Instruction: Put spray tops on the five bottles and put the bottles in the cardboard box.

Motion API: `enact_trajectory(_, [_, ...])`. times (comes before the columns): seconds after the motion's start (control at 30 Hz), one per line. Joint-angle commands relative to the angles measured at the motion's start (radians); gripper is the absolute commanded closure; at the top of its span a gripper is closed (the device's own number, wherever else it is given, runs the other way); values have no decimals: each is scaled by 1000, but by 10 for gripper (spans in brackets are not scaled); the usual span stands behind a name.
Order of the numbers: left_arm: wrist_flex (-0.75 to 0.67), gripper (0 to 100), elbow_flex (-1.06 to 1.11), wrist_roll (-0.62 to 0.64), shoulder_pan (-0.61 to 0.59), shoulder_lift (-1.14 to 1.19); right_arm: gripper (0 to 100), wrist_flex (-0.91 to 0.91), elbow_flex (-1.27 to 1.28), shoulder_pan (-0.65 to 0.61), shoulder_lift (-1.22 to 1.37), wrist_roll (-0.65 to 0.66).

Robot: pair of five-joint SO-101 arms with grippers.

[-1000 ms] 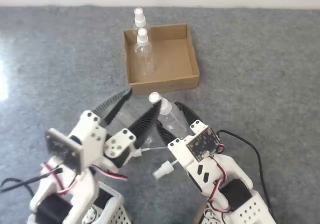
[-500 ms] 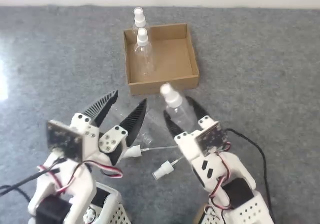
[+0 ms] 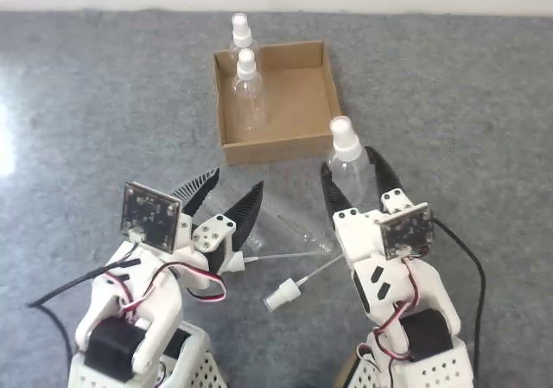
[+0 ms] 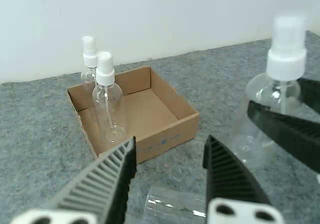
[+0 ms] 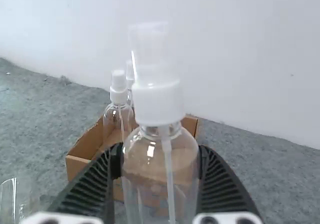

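Bottle (image 3: 350,177) with spray top (image 3: 343,136) in right hand (image 3: 347,161), near cardboard box (image 3: 281,147).

Bright, even light; pale glare on the carpet (image 3: 78,103) at the high view's left edge; soft shadows.

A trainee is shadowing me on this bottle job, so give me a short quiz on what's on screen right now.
1. True or false: the right gripper holds a bottle upright, with its top on.
2. The left gripper is: A) open, B) shut on nothing, C) shut on a bottle.
3. How many loose spray tops lie on the table between the arms?

Key: 1 true; 2 A; 3 two.
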Motion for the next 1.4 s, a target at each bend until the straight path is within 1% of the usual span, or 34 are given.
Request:
enact_trajectory(0.0, [-64,797,39,8,-3,-9,979,-25,-104,12,-12,-9])
enact_trajectory(0.13, [-115,795,90,8,5,-9,979,-25,-146,7,-10,-9])
enact_trajectory(0.3, [-117,793,94,8,6,-9,979,-18,-222,7,24,-9])
enact_trajectory(0.37, [-115,793,96,9,8,-9,979,-18,-265,7,84,-11])
enact_trajectory(0.5, [-92,788,97,8,80,-9,979,-22,-356,4,246,-12])
enact_trajectory(0.6, [-75,745,96,12,123,-9,979,-27,-408,4,344,-15])
enact_trajectory(0.77, [-83,724,111,15,130,-9,979,-28,-508,-27,461,-127])
enact_trajectory(0.87, [-86,724,111,17,130,-9,979,-28,-560,-48,533,-155])
enact_trajectory(1.0, [-175,724,159,61,123,-9,979,-28,-617,-79,647,-155])
enact_trajectory(1.13, [-276,724,228,66,118,-9,979,-18,-672,-111,736,-155])
enact_trajectory(1.37, [-334,724,243,69,23,-8,979,-2,-698,-174,757,-155])
